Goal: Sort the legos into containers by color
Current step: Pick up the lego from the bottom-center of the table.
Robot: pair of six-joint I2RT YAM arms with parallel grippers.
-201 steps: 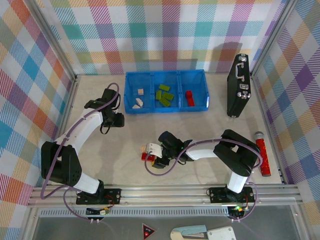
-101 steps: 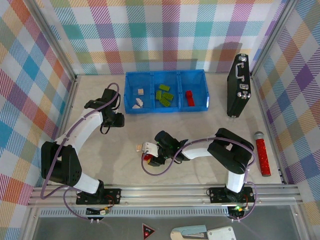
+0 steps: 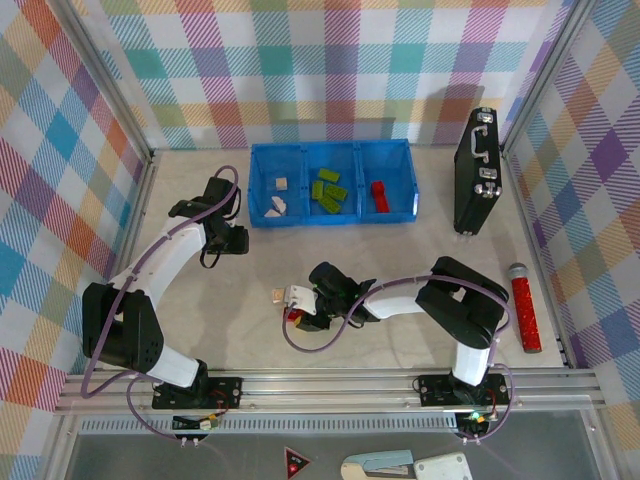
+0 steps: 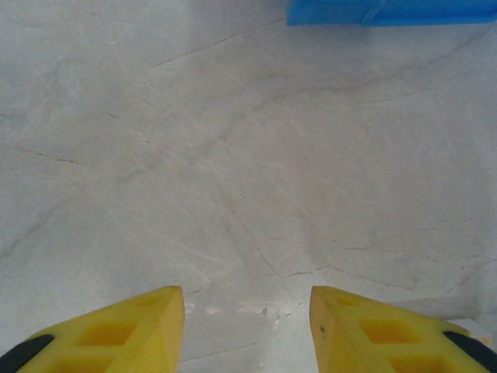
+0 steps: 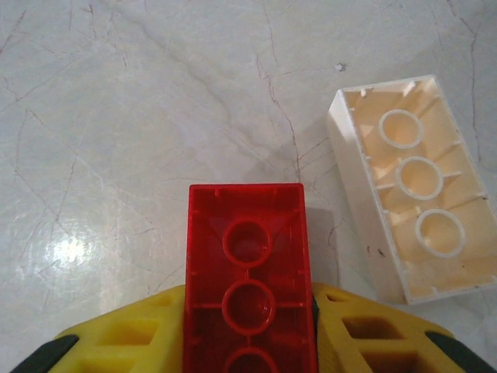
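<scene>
**Right arm.** Right end effector (image 5: 248,299) was pinching a red lego (image 5: 246,241), with the yellow fingers (image 5: 132,334) pressed to its 2 long sides. The brick was held hollow side to the camera, with round tubes down its middle. It sat low over the counter (image 5: 116,116); whether it was touching or lifted could not be told.

**Change.** Against 1 s earlier, the right arm had crept a little left in the top view, onto the red lego, which lay about where it was. Over the last 0.5 s hardly anything moved. The left arm was unchanged. Judged: grasp seated, carry to the tray not yet begun.

**Beside it.** A cream lego (image 5: 408,194) lay just right of the red one, apart and tilted, also hollow side up. It had thin walls, 3 tubes and small ribs.

**Left arm.** Left end effector (image 4: 247,299) was partly open over bare counter and held nothing. A corner of the blue tray (image 4: 388,12) lay ahead of it.

**Tray.** It had 3 adjoining compartments: cream legos (image 3: 277,206) in the left, lime green legos (image 3: 328,192) in the middle and 1 red brick (image 3: 378,193) in the right. Judged: the held brick belongs in the right compartment.

**Materials.**
- Bricks: hard, glossy plastic with crisp edges.
- Fingers: matte yellow with pocketed cut-outs.
- Counter: pale, veined like marble, with a glare spot.
</scene>
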